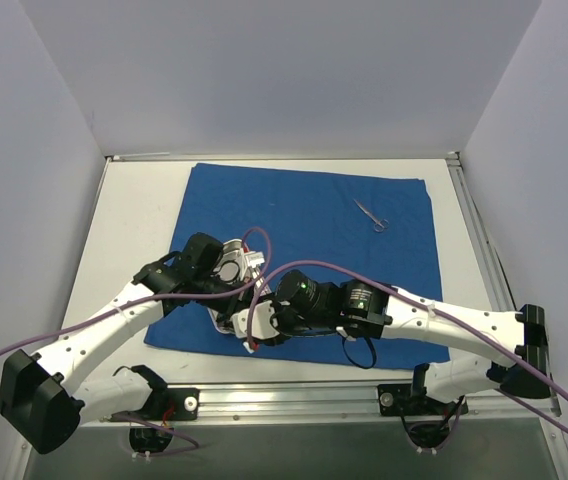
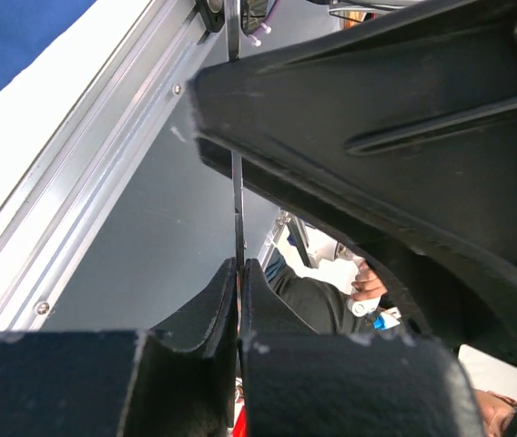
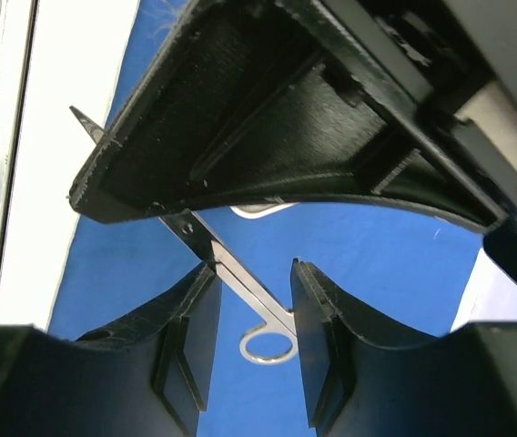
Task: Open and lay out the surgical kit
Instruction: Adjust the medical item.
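On the white table (image 1: 134,230) the blue cloth wrap (image 1: 304,200) lies spread flat, so opening looks done. One scissor-like instrument (image 1: 371,215) sits at far-right of cloth, well apart from the arms. At near-left of cloth both grippers meet: left gripper (image 2: 240,273) fingers pressed together on thin metal seen edge-on, prob. the scissors (image 3: 238,280); right gripper (image 3: 254,265) fingers apart w/ the shaft between them, not clamped. Left to do: lay this pair down. Tray can't be made out. Arms + purple cables (image 1: 264,240) crowd that spot.
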Robot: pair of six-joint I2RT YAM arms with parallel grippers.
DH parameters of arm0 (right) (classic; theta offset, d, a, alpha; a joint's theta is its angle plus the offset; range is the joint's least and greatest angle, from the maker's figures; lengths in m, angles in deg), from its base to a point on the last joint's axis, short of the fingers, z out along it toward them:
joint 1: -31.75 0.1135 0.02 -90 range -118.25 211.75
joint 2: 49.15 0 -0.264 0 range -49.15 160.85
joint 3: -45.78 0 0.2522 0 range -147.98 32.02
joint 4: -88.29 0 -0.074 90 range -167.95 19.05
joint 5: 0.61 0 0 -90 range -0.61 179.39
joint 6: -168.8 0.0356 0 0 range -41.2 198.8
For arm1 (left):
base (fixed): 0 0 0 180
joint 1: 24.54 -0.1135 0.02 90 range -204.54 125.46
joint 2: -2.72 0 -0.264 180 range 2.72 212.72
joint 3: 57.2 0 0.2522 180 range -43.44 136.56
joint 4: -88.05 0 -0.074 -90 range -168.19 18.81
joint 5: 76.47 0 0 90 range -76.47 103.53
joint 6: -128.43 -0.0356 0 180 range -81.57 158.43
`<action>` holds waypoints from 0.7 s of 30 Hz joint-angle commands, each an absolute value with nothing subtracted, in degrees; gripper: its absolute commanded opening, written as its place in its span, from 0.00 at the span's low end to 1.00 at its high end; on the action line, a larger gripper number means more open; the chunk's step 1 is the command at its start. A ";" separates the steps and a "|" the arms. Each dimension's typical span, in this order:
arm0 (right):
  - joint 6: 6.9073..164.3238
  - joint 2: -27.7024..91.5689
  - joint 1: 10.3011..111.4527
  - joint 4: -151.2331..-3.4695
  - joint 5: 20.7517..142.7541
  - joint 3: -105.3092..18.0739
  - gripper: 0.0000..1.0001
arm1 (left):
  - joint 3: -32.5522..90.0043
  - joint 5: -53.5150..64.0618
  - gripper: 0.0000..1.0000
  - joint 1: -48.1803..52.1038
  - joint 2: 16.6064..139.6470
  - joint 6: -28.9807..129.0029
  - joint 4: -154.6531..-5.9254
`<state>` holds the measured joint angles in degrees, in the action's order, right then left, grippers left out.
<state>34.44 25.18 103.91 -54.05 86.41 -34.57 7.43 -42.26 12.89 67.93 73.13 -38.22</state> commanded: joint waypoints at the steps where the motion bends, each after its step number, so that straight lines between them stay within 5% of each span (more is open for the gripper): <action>1: 33.45 26.17 104.52 -54.66 87.64 -35.40 0.37 | 10.43 -45.00 0.02 13.43 67.67 72.09 -39.25; 3: 33.62 26.09 104.61 -54.57 87.99 -35.05 0.32 | 10.70 -45.09 0.02 13.43 67.50 72.09 -39.25; 7: 34.76 24.95 104.52 -55.62 89.39 -33.64 0.00 | 11.49 -43.26 0.06 13.17 67.50 71.22 -38.11; 8: 35.12 24.60 104.35 -55.71 91.40 -33.29 0.00 | 11.92 -41.85 0.17 12.91 67.32 71.04 -37.76; 9: 35.64 24.33 104.17 -56.49 92.72 -32.50 0.00 | 12.19 -40.53 0.38 12.03 66.71 71.21 -38.71; 11: 37.31 23.98 102.60 -57.02 93.00 -31.80 0.00 | 12.10 -38.50 0.49 10.45 66.01 73.14 -41.35; 21: 44.87 25.37 81.43 -63.17 88.35 -31.53 0.00 | 14.04 -11.98 0.61 -6.16 59.95 70.78 -41.97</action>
<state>41.33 25.37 86.84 -59.05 89.47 -31.12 10.97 -24.49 -3.74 62.66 72.36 -40.23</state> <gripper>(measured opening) 0.132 0.606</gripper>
